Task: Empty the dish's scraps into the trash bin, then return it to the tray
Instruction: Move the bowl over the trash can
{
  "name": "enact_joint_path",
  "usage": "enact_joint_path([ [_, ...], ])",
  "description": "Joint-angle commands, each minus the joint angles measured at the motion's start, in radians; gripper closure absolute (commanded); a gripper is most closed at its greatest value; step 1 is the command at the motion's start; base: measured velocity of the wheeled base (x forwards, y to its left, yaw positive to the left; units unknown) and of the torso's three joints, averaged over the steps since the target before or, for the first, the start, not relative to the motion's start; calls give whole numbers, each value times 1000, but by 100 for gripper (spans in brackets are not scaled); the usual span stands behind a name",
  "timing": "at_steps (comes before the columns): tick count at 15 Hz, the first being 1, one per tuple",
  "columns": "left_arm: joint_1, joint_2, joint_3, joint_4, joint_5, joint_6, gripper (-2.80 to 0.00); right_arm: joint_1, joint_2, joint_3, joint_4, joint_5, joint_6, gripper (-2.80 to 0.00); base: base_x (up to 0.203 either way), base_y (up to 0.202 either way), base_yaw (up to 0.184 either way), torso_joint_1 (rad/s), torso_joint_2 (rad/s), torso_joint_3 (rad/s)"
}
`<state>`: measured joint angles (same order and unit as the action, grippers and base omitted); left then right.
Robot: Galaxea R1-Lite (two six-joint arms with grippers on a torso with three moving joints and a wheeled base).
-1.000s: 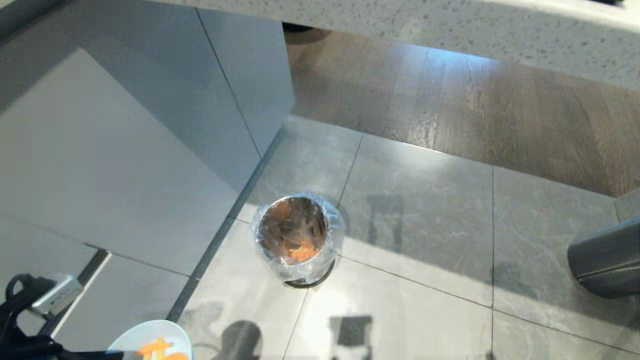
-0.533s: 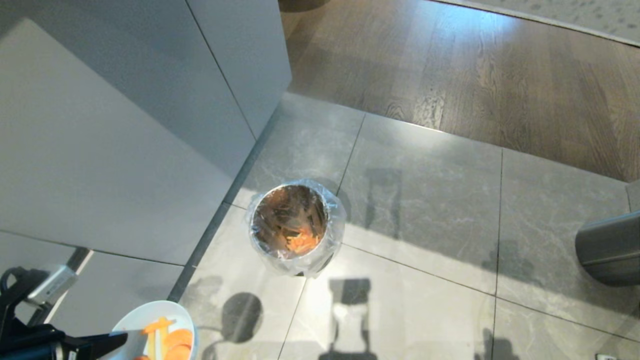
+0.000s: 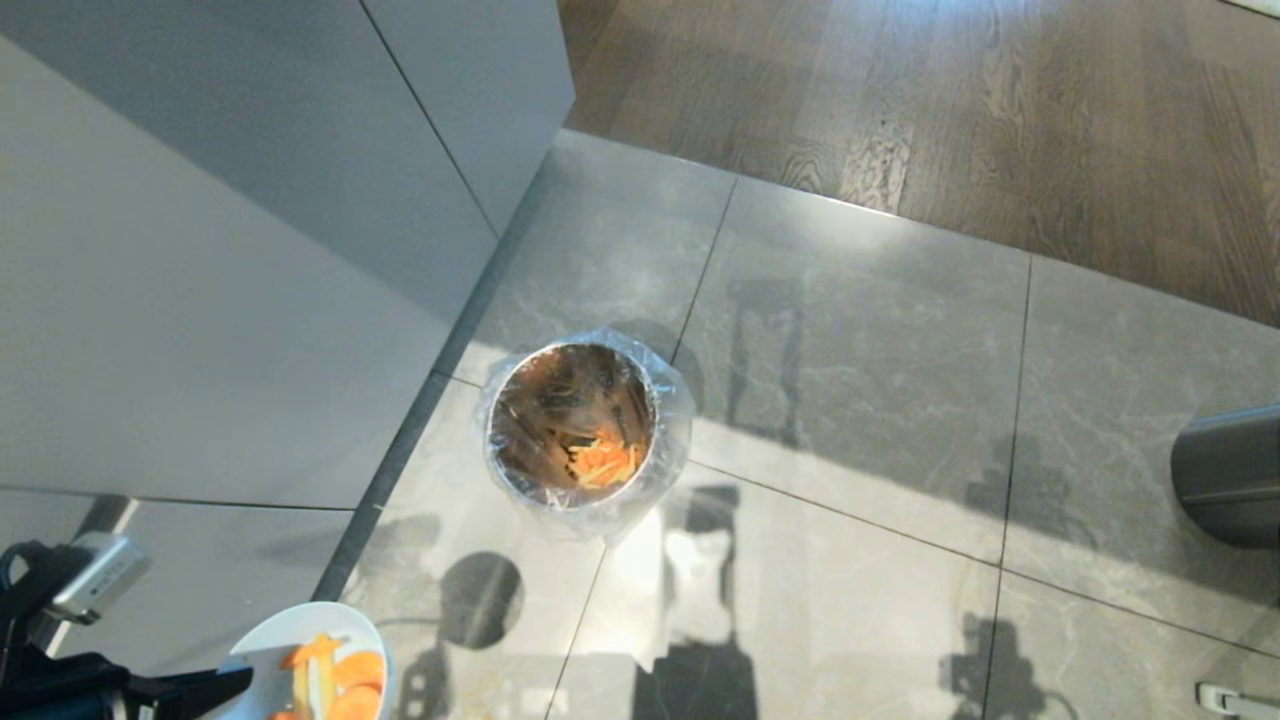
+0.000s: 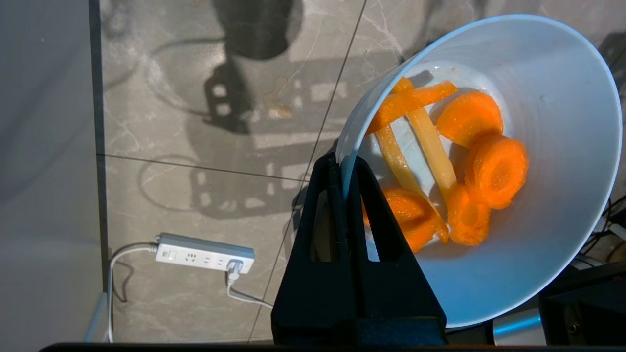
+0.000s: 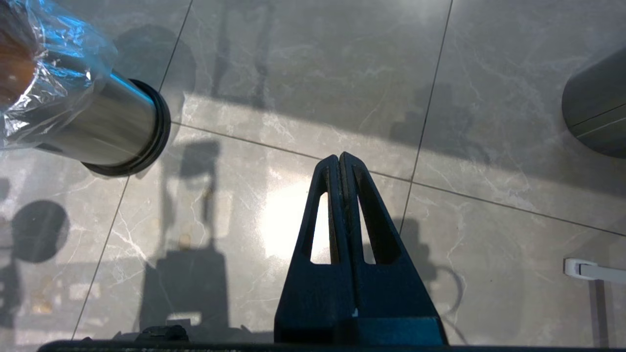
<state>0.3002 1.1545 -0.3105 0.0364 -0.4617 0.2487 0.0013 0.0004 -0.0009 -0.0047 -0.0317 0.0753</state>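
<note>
Open room: the small round metal trash bin (image 3: pixel 585 432) with its crinkled clear plastic liner stands alone on the tiles, bare floor on every side, and its mouth is wide open to the head view.
Dish: the small pale blue shallow bowl (image 4: pixel 513 161), white inside, sits at the bottom left edge of the head view, well apart from the bin and off to the bin's left-near side.
Left gripper (image 4: pixel 344 168): clenched right on the bowl's rim, one black finger inside, one outside.
Scraps: orange carrot rounds and pale yellowish sticks (image 4: pixel 440 161) all in the bowl; some orange bits already lie inside the bin too.
Right gripper (image 5: pixel 340 161): fingers pressed together on nothing, hanging over bare tile, bin off to one side.
Floor: glossy grey marble-look tiles (image 3: pixel 850 420), turning into dark wood planks (image 3: pixel 950 110) farther out.
Edges: plain grey cabinet fronts (image 3: pixel 200 250) run along the robot's left, their corner close behind the bin.
Other stuff: a brushed-steel cylinder (image 3: pixel 1225 485) far right, and a white power strip (image 4: pixel 205 252) with its cord on the floor beneath the left arm.
</note>
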Motion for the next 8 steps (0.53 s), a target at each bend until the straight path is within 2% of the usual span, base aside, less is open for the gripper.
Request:
enact_joint_path([
  [1, 5, -6, 4, 0, -2, 1, 0, 0, 0, 0, 0, -1, 0, 0, 0, 0, 0, 2, 0, -78],
  [8, 2, -3, -4, -2, 0, 6, 0, 0, 0, -1, 0, -1, 0, 0, 0, 0, 0, 0, -1, -6],
])
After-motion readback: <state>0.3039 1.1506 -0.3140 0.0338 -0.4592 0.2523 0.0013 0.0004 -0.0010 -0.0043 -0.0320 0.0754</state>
